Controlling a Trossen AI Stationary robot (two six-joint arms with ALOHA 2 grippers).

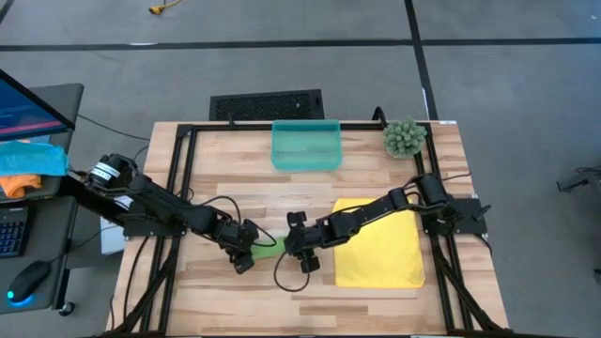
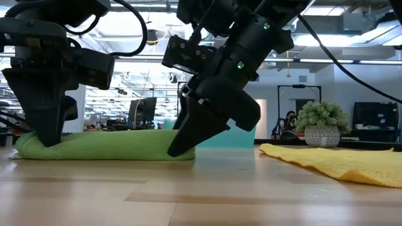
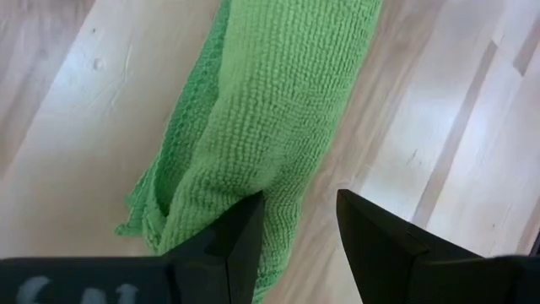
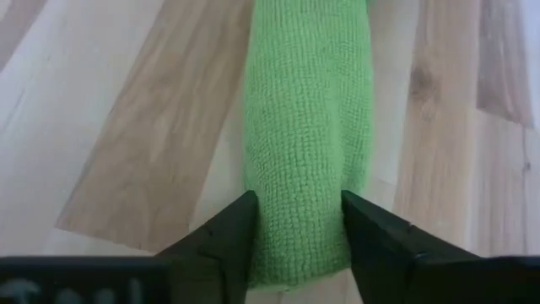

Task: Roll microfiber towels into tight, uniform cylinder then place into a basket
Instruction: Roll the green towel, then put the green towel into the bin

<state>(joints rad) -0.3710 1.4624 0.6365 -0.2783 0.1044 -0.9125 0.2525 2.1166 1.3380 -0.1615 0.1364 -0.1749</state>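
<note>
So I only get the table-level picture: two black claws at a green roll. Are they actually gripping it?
Observer: The right wrist view shows the right gripper with a finger against each side of the green towel, at one end.
Operator: And the other claw?
Observer: The left gripper is open; the towel's looser end lies only partly between its fingers.
Operator: Where will it go?
Observer: From above, the teal basket stands at the table's far edge, apart from both arms.
</note>
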